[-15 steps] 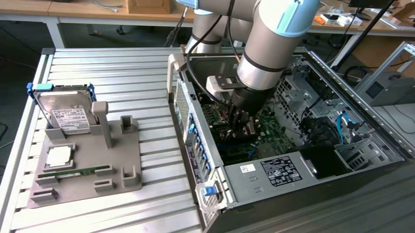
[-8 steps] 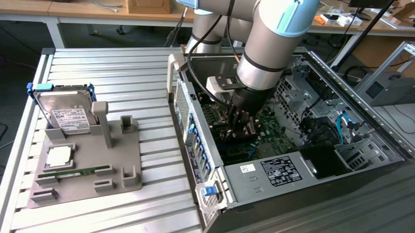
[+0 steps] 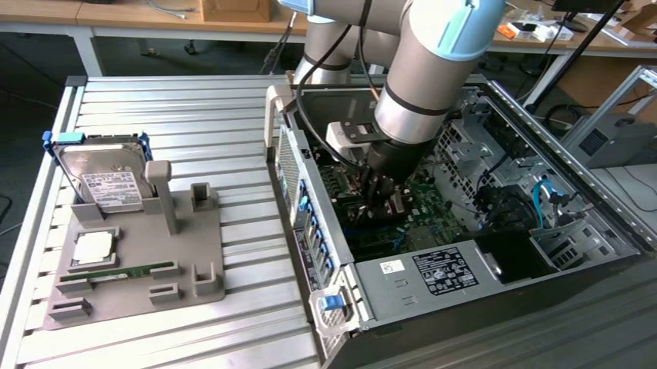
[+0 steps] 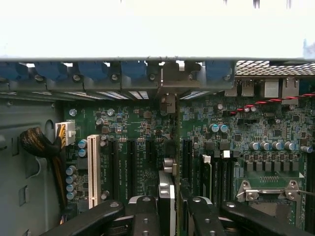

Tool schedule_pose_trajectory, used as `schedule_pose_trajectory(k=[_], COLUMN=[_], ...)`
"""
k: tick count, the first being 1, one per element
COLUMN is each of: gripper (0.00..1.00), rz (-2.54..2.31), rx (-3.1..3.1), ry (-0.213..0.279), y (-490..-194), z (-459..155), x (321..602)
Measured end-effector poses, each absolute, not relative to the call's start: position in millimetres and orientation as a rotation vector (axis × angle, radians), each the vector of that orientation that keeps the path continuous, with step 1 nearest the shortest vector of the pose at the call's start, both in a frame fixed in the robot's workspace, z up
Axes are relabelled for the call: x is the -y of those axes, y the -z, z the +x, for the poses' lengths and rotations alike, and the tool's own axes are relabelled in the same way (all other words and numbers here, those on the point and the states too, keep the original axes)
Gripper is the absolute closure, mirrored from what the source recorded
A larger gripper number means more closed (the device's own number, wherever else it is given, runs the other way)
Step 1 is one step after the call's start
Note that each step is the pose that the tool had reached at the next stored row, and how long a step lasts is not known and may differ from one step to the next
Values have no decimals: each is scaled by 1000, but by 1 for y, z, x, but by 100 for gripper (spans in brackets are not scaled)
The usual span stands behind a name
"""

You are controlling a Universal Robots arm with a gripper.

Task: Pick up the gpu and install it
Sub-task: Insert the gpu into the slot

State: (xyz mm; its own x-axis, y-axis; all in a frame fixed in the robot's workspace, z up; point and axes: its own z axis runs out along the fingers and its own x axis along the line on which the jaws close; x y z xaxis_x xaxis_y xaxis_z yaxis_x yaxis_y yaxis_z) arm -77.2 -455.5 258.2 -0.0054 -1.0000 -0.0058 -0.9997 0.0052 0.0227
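Observation:
My gripper (image 3: pixel 381 198) is down inside the open computer case (image 3: pixel 451 270), just above the green motherboard (image 3: pixel 431 206). In the wrist view the gpu (image 4: pixel 166 189) shows edge-on as a thin dark card with a pale metal strip. It runs between the black fingers (image 4: pixel 145 216) toward the rear bracket openings (image 4: pixel 167 81) of the case. The gripper (image 4: pixel 170 209) is shut on the card. The card stands upright over the dark expansion slots (image 4: pixel 147 157) in the middle of the motherboard (image 4: pixel 133 128). Whether its edge is in a slot I cannot tell.
On the slatted table, at the exterior view's left, a grey holder (image 3: pixel 195 257) carries a silver hard drive (image 3: pixel 103 183), a green memory stick (image 3: pixel 118 271) and a small white square part (image 3: pixel 92 246). Near the card are a white slot (image 4: pixel 93 169), cables (image 4: pixel 42 145) and the processor socket (image 4: pixel 268 194).

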Motion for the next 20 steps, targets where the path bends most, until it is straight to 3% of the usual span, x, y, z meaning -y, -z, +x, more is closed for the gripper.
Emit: schedule_pose_trajectory(k=[20], gripper=[73], rz=[2204], rx=[2216], ry=[26], y=[-257], z=[-77], x=[455])
